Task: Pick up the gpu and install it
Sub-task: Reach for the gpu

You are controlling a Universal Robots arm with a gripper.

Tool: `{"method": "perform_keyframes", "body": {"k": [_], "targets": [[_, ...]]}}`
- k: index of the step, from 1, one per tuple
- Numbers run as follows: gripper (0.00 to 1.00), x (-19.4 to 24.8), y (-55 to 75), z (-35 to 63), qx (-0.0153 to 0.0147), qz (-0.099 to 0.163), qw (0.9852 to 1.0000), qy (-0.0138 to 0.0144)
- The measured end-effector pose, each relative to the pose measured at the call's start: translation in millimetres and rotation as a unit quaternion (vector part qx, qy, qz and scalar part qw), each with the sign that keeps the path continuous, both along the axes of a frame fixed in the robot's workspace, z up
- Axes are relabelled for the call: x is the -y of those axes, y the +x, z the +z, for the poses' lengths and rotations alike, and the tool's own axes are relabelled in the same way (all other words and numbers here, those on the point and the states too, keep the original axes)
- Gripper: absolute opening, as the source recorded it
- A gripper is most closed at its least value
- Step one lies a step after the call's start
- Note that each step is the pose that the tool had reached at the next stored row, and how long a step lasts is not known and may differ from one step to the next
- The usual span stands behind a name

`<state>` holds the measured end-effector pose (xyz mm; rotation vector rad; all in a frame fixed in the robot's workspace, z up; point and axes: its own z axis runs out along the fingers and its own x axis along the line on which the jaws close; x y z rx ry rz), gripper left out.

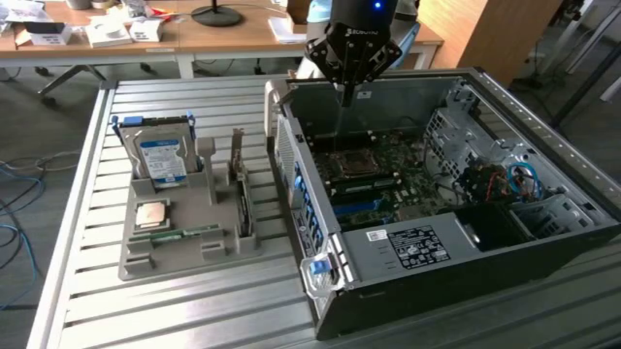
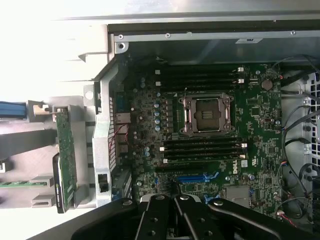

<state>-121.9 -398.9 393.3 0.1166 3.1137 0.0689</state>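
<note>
One gripper is hanging clenched and empty over the open black metal case, slim fingers pointing down at the green motherboard. Gpu is sitting on edge in the grey moulded tray: thin dark-green board, narrow silver bracket, near the boxy hard drive.

- The exterior view looks down from well back over the worktop and open computer case.
- The wrist view looks straight down, closer; both share the motherboard and, seemingly, the tray.
</note>
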Motion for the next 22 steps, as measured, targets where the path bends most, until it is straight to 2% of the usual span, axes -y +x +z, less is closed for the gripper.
{"method": "perform_keyframes", "body": {"k": [6,22], "targets": [[0.11,0.0,-2.3,-0.1,0.0001,0.000,1.0000,0.0001],[0.11,-2.0,-32.6,-0.9,0.0000,0.000,1.0000,0.0000]]}}
